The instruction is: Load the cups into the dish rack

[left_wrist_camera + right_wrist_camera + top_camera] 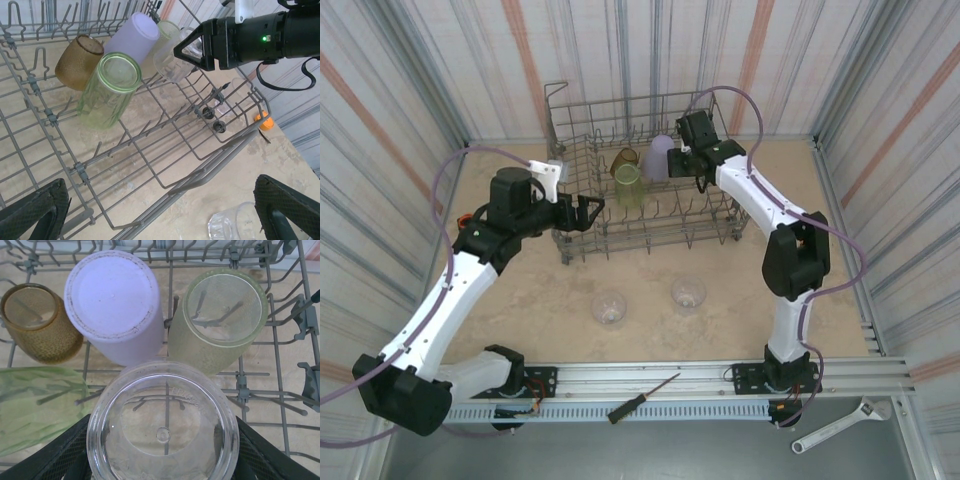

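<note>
The right end effector (162,452) grips a clear cup (162,422) above the dish rack (210,169). The cup is likely light, stiff and slippery, so hold it by its sidewalls. The left end effector (160,212) is open.

Striped walls (410,90) on three sides; beige marbled tabletop (650,340); metal rail (860,370) along near edge.

Dish rack (650,238): grey wire.
Lilac cup (115,305): plain matt lilac.
Amber cup (37,322): amber-brown, dimpled.
Ribbed cup (107,92): yellow-green, lengthwise ribs.
Stippled cup (220,320): pale yellow-green, fine stipple.
Clear cup (162,425): colourless.
Desk (520,300): beige, marbled.
Walls (400,100): white, grey and orange stripes.
Arms (440,300): white shells, black joints.
Cables (725,89): purple.
Ball (263,121): orange.
</note>
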Tool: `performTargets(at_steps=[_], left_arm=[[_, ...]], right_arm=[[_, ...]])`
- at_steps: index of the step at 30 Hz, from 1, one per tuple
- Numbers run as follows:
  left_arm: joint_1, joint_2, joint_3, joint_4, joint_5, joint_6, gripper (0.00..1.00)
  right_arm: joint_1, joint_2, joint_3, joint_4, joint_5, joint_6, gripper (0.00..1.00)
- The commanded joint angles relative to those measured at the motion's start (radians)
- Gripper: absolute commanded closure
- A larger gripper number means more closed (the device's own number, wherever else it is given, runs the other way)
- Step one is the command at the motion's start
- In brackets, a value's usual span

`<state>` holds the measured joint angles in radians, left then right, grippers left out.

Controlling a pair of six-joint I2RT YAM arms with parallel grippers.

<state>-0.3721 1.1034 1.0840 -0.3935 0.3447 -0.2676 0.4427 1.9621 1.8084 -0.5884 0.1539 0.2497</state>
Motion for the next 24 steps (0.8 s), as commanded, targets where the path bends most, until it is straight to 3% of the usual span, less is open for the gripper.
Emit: performTargets(at_steps=[1,13,24], left_arm=[[0.009,-0.037,-0.015,-0.026,-0.020,0.017,0.01],[0.008,-0.069,-0.058,-0.040,-0.026,-0.029,0.01],[0.009,-0.116,-0.102,-0.072,-0.024,-0.081,0.01]], right_arm=[[-0.009,0.042,0.035,-0.018,0.000,-0.023,0.48],[-0.010,0.121,0.060,-0.028,-0.007,-0.032,0.44],[-0.011,0.117,0.060,-0.045,-0.017,-0.014,0.18]])
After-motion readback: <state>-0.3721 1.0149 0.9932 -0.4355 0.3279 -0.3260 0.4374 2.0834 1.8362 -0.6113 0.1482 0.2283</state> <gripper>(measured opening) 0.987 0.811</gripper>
